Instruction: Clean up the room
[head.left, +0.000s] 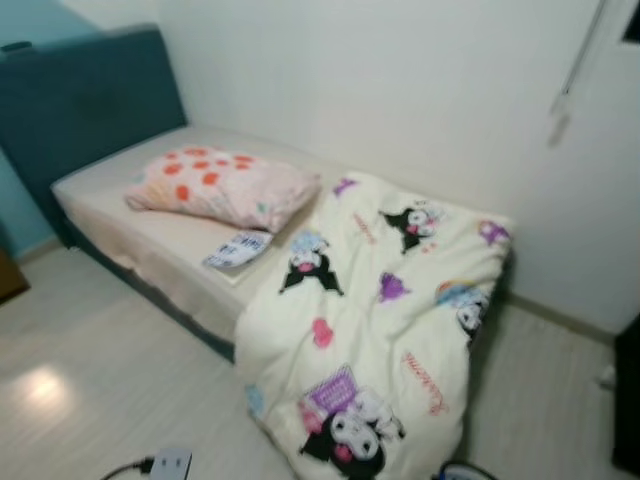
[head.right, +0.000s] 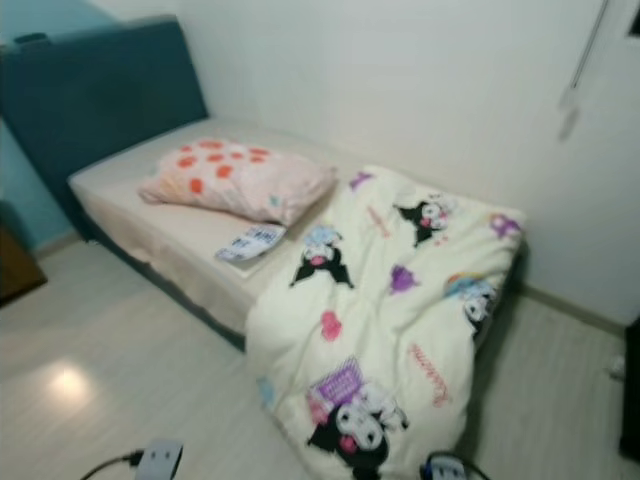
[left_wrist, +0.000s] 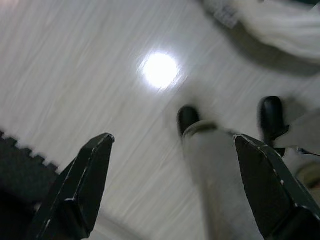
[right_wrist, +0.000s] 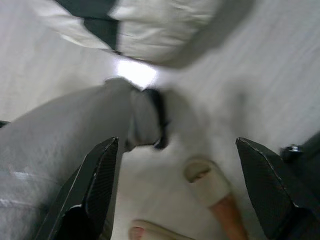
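A bed with a teal headboard stands against the white wall. On the mattress lies a pink pillow with red spots, and beside it a small printed booklet. A white duvet with cartoon prints covers the bed's near end and spills over the side onto the floor. My left gripper hangs open over the pale floor, above my own leg and black feet. My right gripper also hangs open with nothing between its fingers, beside my grey leg.
A white device with a black cable sits on my left arm in front of me. Dark furniture stands at the right edge, brown furniture at the left. A person's slippered foot is close behind me. A dark mat borders the floor.
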